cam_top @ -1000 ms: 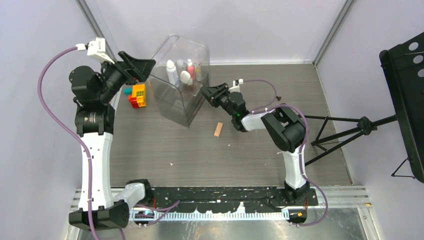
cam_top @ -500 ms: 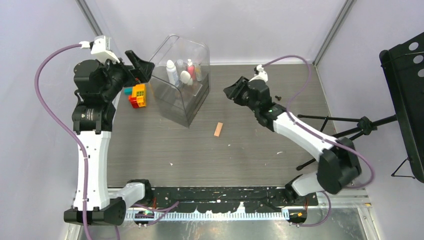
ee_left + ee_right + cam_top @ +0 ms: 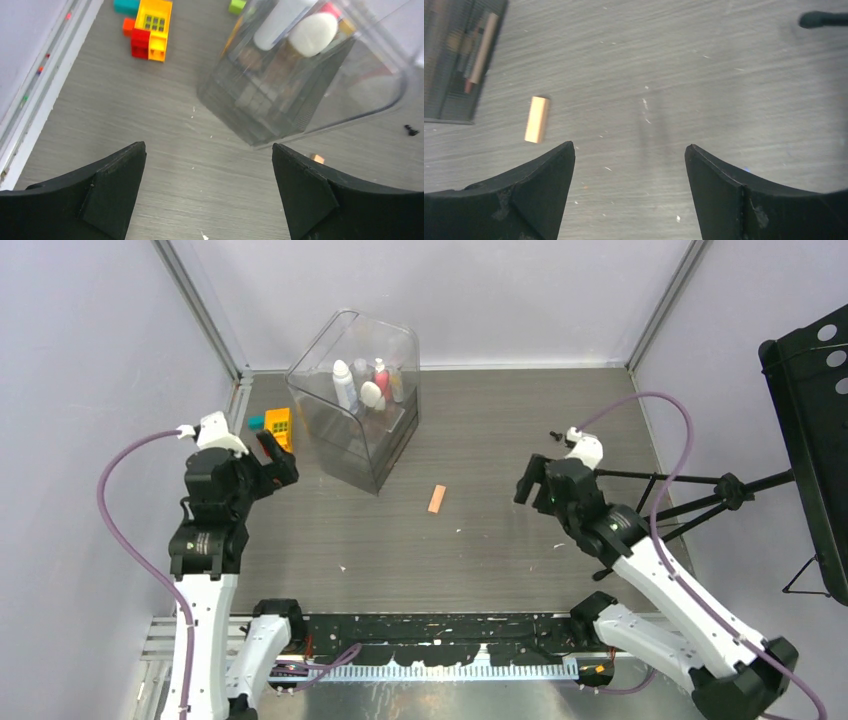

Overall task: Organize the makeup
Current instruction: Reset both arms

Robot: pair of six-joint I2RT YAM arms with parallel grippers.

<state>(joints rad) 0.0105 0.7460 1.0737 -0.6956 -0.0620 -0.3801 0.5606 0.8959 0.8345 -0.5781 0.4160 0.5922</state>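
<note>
The makeup stands inside a clear case [image 3: 345, 455]: a white bottle [image 3: 343, 385], a white oval piece [image 3: 371, 394] and a pink bottle [image 3: 381, 375]. In the left wrist view the white oval piece [image 3: 312, 34] shows through the case wall [image 3: 370, 90]. A small peach block [image 3: 437, 499] lies alone on the table, apart from both arms; it also shows in the right wrist view [image 3: 537, 119]. My left gripper [image 3: 277, 458] hovers left of the case, open and empty [image 3: 208, 145]. My right gripper [image 3: 530, 480] hangs right of the block, open and empty [image 3: 629, 145].
Colourful toy bricks [image 3: 277, 422] lie by the left wall, beside the case. A black tripod [image 3: 690, 490] and a black stand [image 3: 810, 410] sit at the right. A small black screw [image 3: 553, 434] lies on the table behind the right gripper.
Both arms have drawn back from the case toward the near edge. Both grippers have opened wider, and nothing is in them.
</note>
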